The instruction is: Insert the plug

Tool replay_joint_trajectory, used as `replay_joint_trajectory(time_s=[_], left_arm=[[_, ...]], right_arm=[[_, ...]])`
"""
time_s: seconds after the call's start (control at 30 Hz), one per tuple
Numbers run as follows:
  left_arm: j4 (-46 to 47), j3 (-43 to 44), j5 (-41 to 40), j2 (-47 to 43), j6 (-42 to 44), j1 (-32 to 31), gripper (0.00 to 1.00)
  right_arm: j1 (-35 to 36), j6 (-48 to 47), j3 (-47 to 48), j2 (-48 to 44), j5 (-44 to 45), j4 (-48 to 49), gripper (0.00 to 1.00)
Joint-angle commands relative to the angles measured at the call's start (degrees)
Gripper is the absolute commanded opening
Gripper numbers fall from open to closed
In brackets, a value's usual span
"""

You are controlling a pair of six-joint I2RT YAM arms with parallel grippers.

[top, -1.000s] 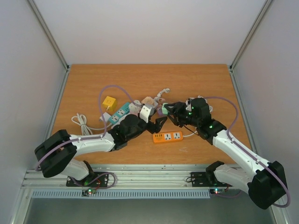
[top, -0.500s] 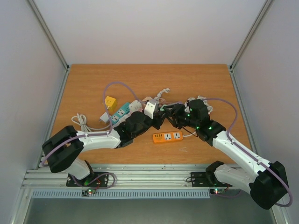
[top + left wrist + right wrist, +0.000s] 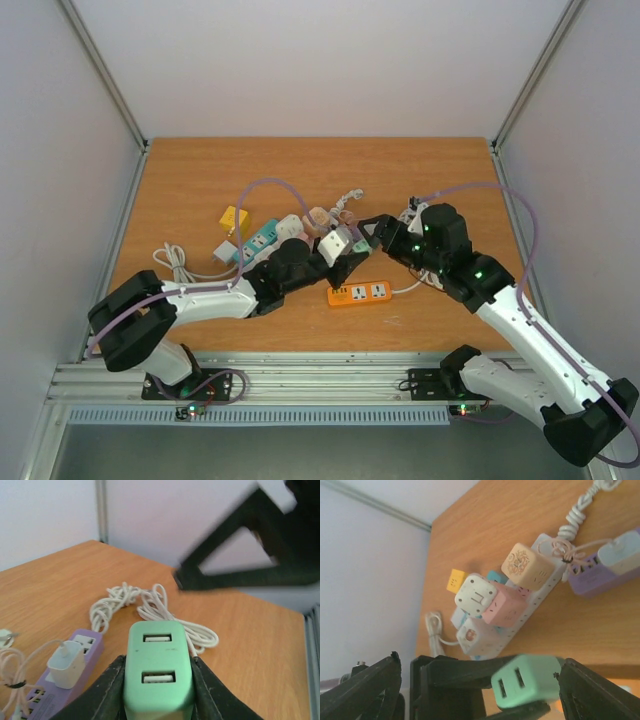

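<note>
The plug (image 3: 157,670) is a mint-green cube charger with two USB slots facing the left wrist camera. My left gripper (image 3: 157,682) is shut on it, one dark finger pressed against each side. In the top view the plug (image 3: 357,244) hangs above the table's middle in my left gripper (image 3: 345,246), just behind an orange power strip (image 3: 358,293). My right gripper (image 3: 384,232) stands open close to the right of it. In the right wrist view the plug (image 3: 527,680) sits between the wide-apart fingers (image 3: 600,695) without touching them.
A purple power strip (image 3: 75,665) with a white adapter plugged in lies beside a coiled white cable (image 3: 150,605). A white strip (image 3: 540,600) carries several cube adapters. A teal strip (image 3: 256,242), a yellow cube (image 3: 234,219) and a cable bundle (image 3: 175,260) lie to the left.
My left gripper has closed on the green plug. My right gripper, which was shut on it, has opened, let go and pulled back to the right.
</note>
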Motion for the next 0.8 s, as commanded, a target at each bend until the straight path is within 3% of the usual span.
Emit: replay_joint_trajectory(time_s=[0.0,0.1,0.3,0.57,0.77], left_arm=[[-3.3,1.5,11.0,-2.4,16.0,-0.2,0.19],[-2.5,0.5,13.4,-3.0,23.4,-0.2,0.17],[-2.1,0.2,14.4,-2.9,32.0,-0.2,0.17],[-2.4,0.8,15.7,-2.0,33.1,-0.2,0.16],[-4.4,1.7,17.9,-2.0,32.4,-0.2,0.16]], right_arm=[[0.3,-26.2,6.6,0.2,-1.8,-15.0,0.86],[0.3,-32.4,9.0,-0.7,-1.4,-21.5,0.85],[0.3,-34.2,8.8,-0.7,-3.8,-26.9,0.83],[0.5,-33.8,7.4,2.1,-7.7,-25.5,0.82],[2.3,-32.0,6.7,5.5,-5.0,-23.3,0.79]])
